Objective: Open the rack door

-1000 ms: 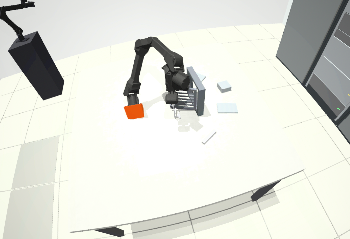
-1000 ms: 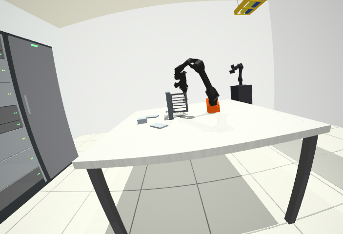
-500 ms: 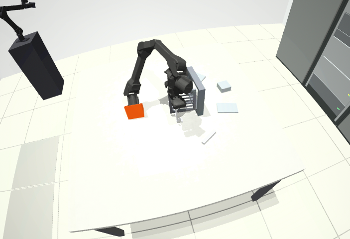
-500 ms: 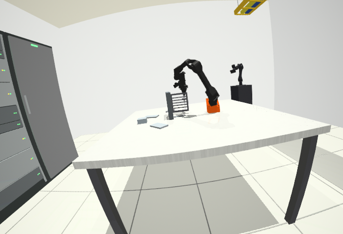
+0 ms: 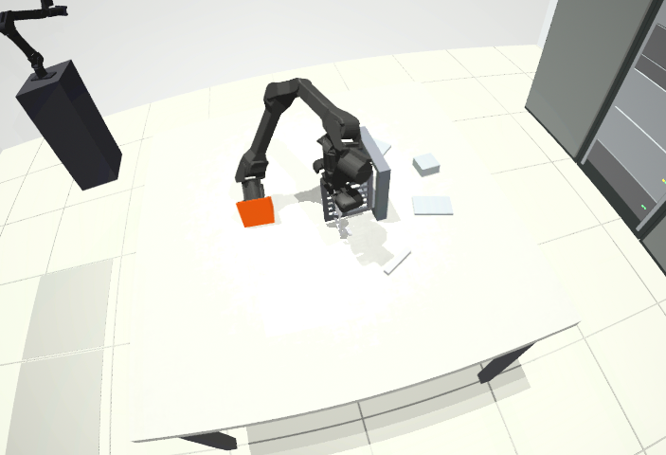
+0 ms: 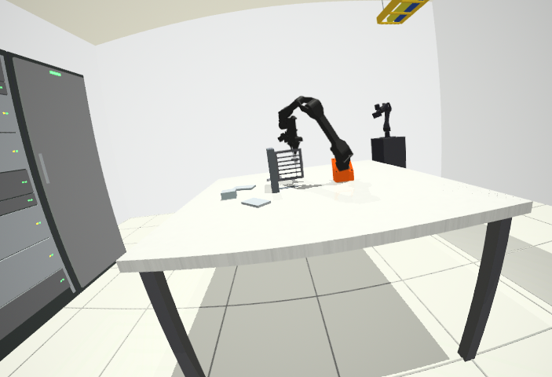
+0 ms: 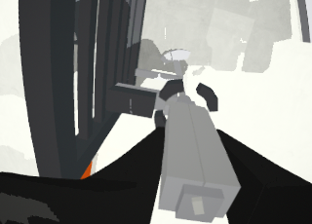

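Note:
The rack's slatted door [image 5: 323,199] [image 6: 301,165] [image 7: 49,83] stands out from its grey frame [image 5: 382,185] [image 6: 272,170] toward the orange arm base, at a wide angle, roughly square to the frame. The exact angle cannot be read. My gripper [image 6: 294,151] [image 7: 187,134] points down at the door's free side, shut on the light grey upright handle [image 6: 295,158] [image 7: 184,98]. In the top view the arm covers much of the door and the grip. In the wrist view a dark bracket [image 7: 131,101] juts from the door toward the fingers. How far the handle is turned is unclear.
Behind the frame are a small pale block [image 5: 425,163] [image 6: 228,194], a flat pale slab [image 5: 432,205] [image 6: 255,203] and another slab [image 5: 382,146] [image 6: 246,187]. A thin white bar [image 5: 398,261] lies nearer the table's front. The orange base [image 5: 256,212] [image 6: 343,172] stands left of the door in the top view.

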Controlling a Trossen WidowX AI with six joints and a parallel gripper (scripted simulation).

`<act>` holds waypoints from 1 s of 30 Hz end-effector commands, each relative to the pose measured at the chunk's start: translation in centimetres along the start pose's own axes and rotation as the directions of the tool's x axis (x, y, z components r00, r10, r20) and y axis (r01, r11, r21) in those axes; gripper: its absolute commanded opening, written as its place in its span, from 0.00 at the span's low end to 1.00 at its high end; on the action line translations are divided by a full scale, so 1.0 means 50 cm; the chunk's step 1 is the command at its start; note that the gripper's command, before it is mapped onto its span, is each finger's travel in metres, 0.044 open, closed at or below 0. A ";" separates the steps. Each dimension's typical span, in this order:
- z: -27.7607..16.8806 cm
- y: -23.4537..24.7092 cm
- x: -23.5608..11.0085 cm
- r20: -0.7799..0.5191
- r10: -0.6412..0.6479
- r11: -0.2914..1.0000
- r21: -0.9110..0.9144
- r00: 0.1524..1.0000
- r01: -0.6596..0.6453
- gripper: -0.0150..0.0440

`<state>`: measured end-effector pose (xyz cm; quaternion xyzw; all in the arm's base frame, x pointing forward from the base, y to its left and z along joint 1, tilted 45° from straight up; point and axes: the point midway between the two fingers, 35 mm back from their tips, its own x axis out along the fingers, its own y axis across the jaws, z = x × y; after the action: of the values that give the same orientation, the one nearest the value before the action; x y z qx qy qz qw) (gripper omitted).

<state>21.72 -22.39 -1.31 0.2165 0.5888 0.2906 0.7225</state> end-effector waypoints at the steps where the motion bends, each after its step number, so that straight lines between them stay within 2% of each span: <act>1: 0.000 0.001 0.000 -0.004 0.002 1.000 -0.014 1.000 -0.003 0.29; 5: 0.000 0.001 0.000 -0.004 0.002 1.000 -0.014 1.000 -0.003 0.29; 15: 0.000 0.001 0.000 -0.004 0.002 1.000 -0.014 1.000 -0.003 0.74; 16: 0.000 0.001 0.000 -0.004 0.002 1.000 -0.014 1.000 -0.003 0.75; 30: 0.001 -0.001 -0.038 0.003 -0.014 1.000 -0.013 1.000 0.015 0.75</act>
<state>21.62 -23.39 -0.26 0.2112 0.5865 0.2895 0.7263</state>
